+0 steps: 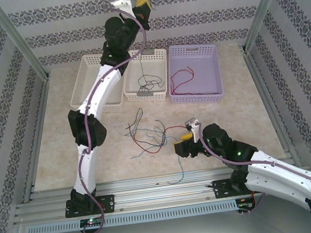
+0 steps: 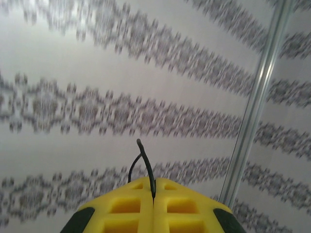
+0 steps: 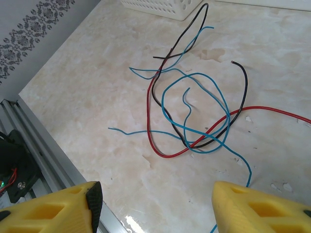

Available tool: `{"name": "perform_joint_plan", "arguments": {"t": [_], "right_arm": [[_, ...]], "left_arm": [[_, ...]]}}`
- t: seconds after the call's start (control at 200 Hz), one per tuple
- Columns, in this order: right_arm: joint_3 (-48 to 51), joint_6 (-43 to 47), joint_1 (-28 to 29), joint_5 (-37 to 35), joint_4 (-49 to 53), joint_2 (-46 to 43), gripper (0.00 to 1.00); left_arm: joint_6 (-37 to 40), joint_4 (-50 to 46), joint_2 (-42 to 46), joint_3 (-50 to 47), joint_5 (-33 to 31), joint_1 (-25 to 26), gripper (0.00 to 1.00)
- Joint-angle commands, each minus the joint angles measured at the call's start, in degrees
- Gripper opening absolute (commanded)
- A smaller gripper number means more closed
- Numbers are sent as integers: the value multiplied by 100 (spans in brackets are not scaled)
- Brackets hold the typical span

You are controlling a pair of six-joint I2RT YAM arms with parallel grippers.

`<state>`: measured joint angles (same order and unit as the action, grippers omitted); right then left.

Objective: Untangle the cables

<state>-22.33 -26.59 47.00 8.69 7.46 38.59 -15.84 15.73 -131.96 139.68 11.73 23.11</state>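
Start from the cables (image 1: 149, 133): heaped in a loose knot of red, teal and black on the bare table (image 1: 52, 152), about mid-table, on the near side of the baskets. Just left of the right gripper (image 1: 182, 143) and a little farther out, so far closer to the right arm than to the left. Spread mostly left to right across the table, with single ends straggling far and near. From the right wrist, fanned out straight ahead of the fingers (image 3: 252, 208), with a teal strand running nearest and a red strand (image 3: 172, 155) looping farther out and crossing a teal loop (image 3: 194, 74) and a black strand (image 3: 187, 29). On the right: arm folded low, elbow back toward the near right corner, wrist just above the table and aimed left at the heap, with jaws spread wide and nothing between them. On the left: arm stretched up and far, high against the back wall above the middle basket (image 1: 149, 96), with the left gripper (image 1: 143, 7) pinched tight on a thin black wire (image 2: 146, 165) curling up past the fingertips. Cannot tell whether that wire hangs down into the basket. More wire in the middle basket and in the lilac basket (image 1: 196, 95). Likely next: the left gripper opening to let go of its wire above the middle basket.
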Motion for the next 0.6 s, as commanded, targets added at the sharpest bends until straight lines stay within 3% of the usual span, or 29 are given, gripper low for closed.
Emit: {"name": "perform_joint_plan", "arguments": {"t": [0.0, 0.355, 0.595], "right_arm": [[96, -55, -24, 69, 71, -52, 62], [196, -206, -16, 54, 111, -211, 61], [184, -304, -19, 8, 207, -237, 61]], "left_arm": [[-68, -26, -217, -119, 122, -61, 1], [-402, -16, -343, -1225, 284, -59, 15], [-859, 979, 336, -3168, 56, -63, 15]]}}
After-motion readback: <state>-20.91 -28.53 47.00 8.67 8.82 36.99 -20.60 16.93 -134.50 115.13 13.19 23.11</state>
